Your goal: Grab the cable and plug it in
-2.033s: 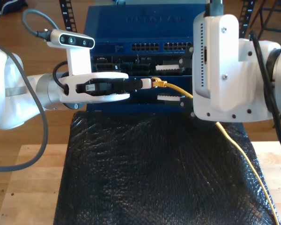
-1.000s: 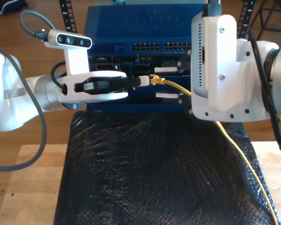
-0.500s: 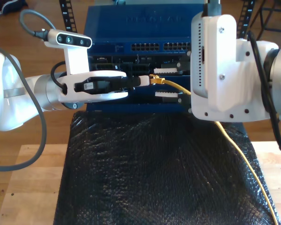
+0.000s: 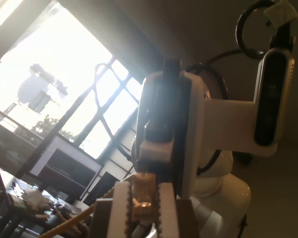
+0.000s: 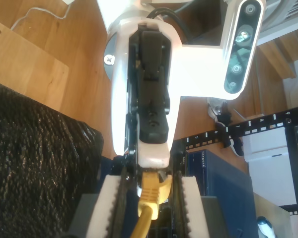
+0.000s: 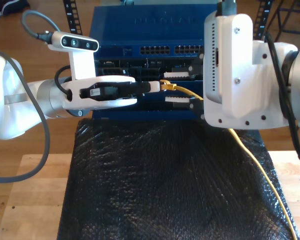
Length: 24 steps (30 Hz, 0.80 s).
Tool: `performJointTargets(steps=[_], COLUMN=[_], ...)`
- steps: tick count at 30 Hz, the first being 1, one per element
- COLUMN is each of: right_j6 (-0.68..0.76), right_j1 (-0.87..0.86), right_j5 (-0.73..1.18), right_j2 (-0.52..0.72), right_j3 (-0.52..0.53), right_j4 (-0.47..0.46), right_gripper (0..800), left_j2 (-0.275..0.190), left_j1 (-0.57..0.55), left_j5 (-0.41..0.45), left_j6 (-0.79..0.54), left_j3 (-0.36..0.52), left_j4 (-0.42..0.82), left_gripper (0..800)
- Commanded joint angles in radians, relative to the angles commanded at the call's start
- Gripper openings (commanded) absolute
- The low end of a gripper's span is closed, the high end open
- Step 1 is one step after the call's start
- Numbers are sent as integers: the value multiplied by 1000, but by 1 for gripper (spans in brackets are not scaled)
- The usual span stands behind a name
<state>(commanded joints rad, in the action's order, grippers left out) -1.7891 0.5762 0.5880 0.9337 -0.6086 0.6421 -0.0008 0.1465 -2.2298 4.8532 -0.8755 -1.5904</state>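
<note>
Thin yellow cable point(image 6: 186, 92), plug pinched in black fingers point(image 4: 120, 210) of my first gripper point(image 4: 143, 206); my second gripper point(image 5: 146, 201) apparently spread.

In the exterior view, my first gripper point(image 6: 157, 87) reaches in from nine o'clock and pinches the yellow plug point(image 6: 168, 86) of the cable point(image 6: 250, 160) in front of the blue switch point(image 6: 140, 30) at twelve o'clock. My second gripper point(image 6: 172, 88) comes from three o'clock, its serrated fingers point(image 6: 179, 73) spread apart above and below the cable. The cable runs down to five o'clock across the black mat point(image 6: 165, 190) on the bench point(image 6: 35, 200).
</note>
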Motion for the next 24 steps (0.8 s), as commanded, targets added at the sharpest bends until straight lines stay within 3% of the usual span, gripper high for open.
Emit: performJointTargets(steps=[15,24], right_j6=[0,2], right_j1=[0,2], right_j5=[-14,-18], right_j2=[-5,-5], right_j3=[0,0], right_j4=[2,2], right_gripper=[237,188], left_j2=[-2,-2], left_j1=[-2,-2], left_j5=[-2,-5], left_j6=[5,5], left_j3=[-2,-2], left_j4=[0,0], left_gripper=[9,9])
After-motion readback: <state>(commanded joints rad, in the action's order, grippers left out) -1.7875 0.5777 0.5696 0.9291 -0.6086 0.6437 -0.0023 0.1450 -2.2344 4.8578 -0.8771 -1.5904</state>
